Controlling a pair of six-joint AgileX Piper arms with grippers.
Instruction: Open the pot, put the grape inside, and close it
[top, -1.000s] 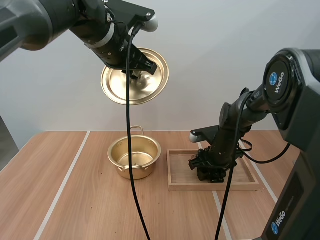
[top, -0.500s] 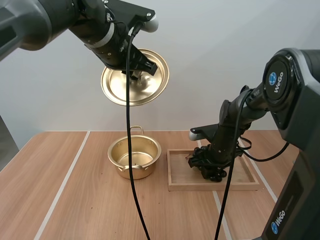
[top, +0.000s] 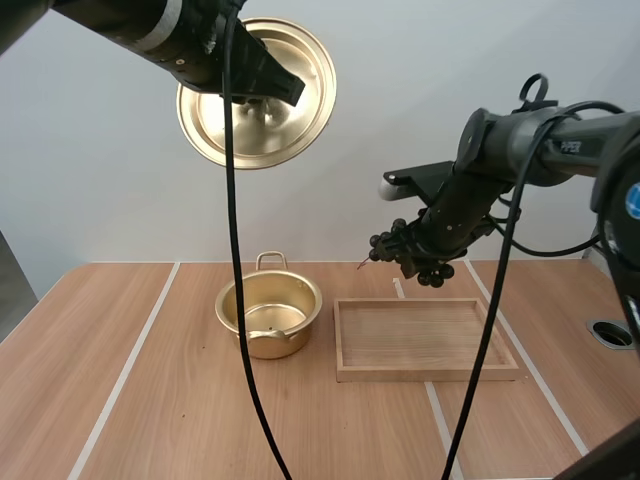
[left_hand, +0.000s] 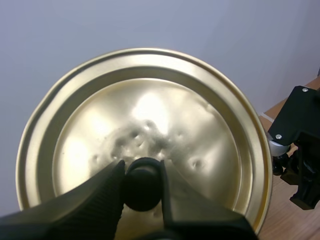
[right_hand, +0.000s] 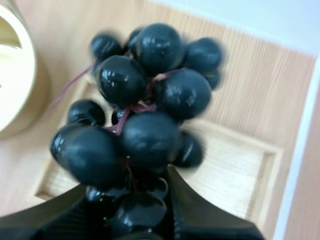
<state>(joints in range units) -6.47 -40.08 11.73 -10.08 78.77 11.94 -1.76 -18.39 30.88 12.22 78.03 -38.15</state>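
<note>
Left gripper (top: 266, 97) (left_hand: 142, 172): high over the table's (top: 150, 400) left half, both fingers clamped on the lid's black knob (left_hand: 143, 192), one at each side of it.
Lid (top: 300, 55) (left_hand: 150, 110): gold, round, held in the air nearly on edge, well above the pot and apart from it.
Pot (top: 226, 305) (right_hand: 15, 75): gold, with two loop handles, uncovered, standing on the table just left of the tray; its bare shiny bottom shows.
Tray (top: 430, 340) (right_hand: 240, 165): wooden, shallow, flat on the table close beside the pot, its floor bare.
Grapes (top: 393, 243) (right_hand: 150, 130): a dark bunch hanging in the air over the tray's left part, touching neither tray nor pot; a thin stem points toward the pot's side.
Right gripper (top: 430, 245) (right_hand: 131, 210): above the tray, its two fingers pinching the bunch between them, the berries bulging out past the tips.
</note>
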